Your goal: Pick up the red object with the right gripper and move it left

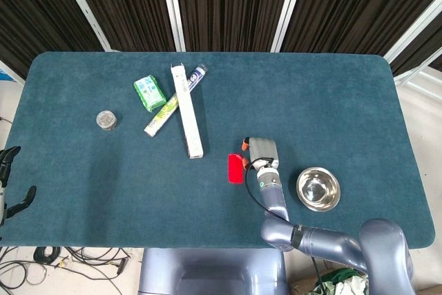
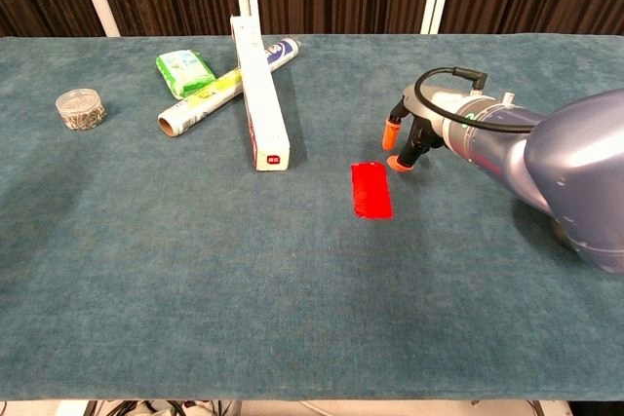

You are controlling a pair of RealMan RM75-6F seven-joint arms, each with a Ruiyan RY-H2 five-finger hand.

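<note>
The red object [image 1: 235, 168] [image 2: 371, 190] is a flat rectangle lying on the blue-green table [image 1: 331, 101] [image 2: 195, 280], right of centre and near the middle from front to back. My right hand [image 1: 260, 155] [image 2: 409, 138] hovers just to its right and slightly behind it. Its orange-tipped fingers [image 2: 391, 131] are spread and point down towards the cloth, holding nothing and clear of the red object. My left hand [image 1: 10, 183] shows only in the head view, at the table's front left edge, with its dark fingers apart and nothing in them.
A steel bowl [image 1: 318, 188] sits right of my right hand. A long white box [image 1: 187, 110] [image 2: 259, 90] crosses a tube [image 1: 166, 110] [image 2: 205, 97] at the back left, beside a green packet [image 1: 150, 92] [image 2: 185, 71]. A small jar [image 1: 106, 120] [image 2: 79, 108] stands far left.
</note>
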